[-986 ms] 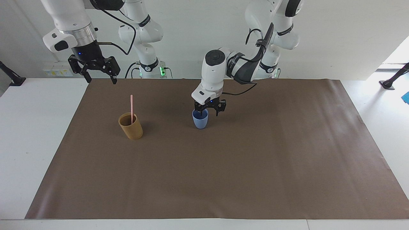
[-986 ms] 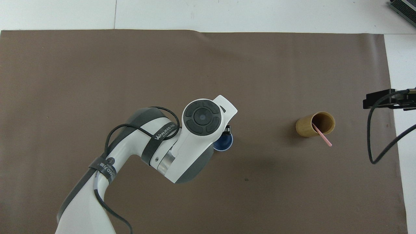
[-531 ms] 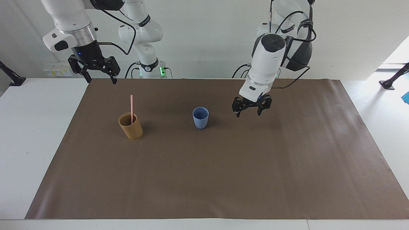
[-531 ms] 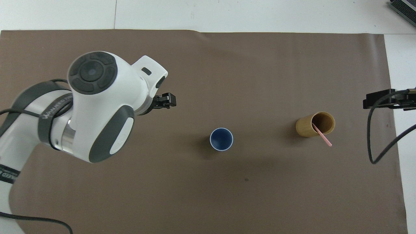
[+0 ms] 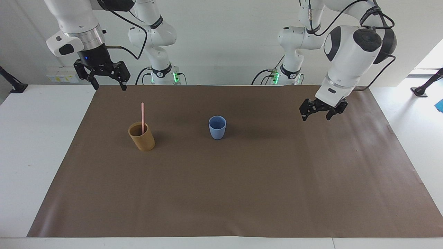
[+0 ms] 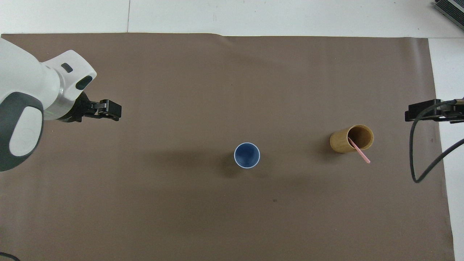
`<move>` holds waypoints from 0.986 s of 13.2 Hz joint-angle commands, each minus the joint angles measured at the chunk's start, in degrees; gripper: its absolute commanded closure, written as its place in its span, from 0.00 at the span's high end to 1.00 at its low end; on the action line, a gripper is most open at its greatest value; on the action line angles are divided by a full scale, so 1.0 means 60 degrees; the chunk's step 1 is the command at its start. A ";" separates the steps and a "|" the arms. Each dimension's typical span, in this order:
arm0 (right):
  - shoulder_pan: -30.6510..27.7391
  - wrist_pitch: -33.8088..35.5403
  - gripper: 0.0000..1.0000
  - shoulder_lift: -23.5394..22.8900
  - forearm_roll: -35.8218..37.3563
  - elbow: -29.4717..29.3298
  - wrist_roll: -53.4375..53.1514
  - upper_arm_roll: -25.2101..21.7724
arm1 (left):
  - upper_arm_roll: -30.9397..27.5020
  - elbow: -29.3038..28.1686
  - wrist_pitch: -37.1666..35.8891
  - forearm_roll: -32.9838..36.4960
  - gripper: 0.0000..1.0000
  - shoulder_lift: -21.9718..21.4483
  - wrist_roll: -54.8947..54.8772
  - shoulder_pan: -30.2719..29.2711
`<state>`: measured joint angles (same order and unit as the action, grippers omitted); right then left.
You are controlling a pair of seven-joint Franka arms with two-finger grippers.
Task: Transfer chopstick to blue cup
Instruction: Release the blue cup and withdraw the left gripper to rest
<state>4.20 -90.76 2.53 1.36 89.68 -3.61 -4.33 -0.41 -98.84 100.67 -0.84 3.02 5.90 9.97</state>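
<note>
The chopstick (image 5: 142,117) stands in the tan cup (image 5: 142,137), below the right jaws (image 5: 108,83), which hang wide and empty. The blue cup (image 5: 217,127) sits between the two grippers, well apart from the left jaws (image 5: 316,114), also wide and empty. The risk, I judge, is that pulling the stick at an angle tips the tan cup, or that the thin stick slips.

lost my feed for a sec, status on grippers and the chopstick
Left gripper open, empty, over bare mat. Right gripper open, waiting. Thin pink chopstick upright in tan-brown cylindrical cup. Small light blue cup empty, nothing in the way.
</note>
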 commanded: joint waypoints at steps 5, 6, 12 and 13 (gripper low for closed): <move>-0.0100 0.0141 1.00 -0.0070 -0.0022 -0.0152 -0.0013 0.0063 | 0.0084 -0.0124 -0.1584 0.0140 1.00 -0.1572 -0.2988 -0.1808; -0.0100 0.0141 1.00 -0.0070 -0.0022 -0.0152 -0.0013 0.0063 | 0.0054 0.0167 -0.1993 0.0140 1.00 -0.1747 -0.3047 -0.1809; -0.0100 0.0141 1.00 -0.0070 -0.0022 -0.0152 -0.0013 0.0063 | 0.0142 0.1254 -0.3096 0.0052 1.00 -0.1880 -0.2902 -0.1721; -0.0100 0.0243 1.00 -0.0070 -0.0022 -0.0152 -0.0013 0.0077 | 0.0157 0.1254 -0.3067 0.0067 1.00 -0.1881 -0.2945 -0.1692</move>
<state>4.20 -90.69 2.53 1.36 89.68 -3.61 -4.33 0.23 -92.29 83.35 -0.83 -8.55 -11.45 -0.41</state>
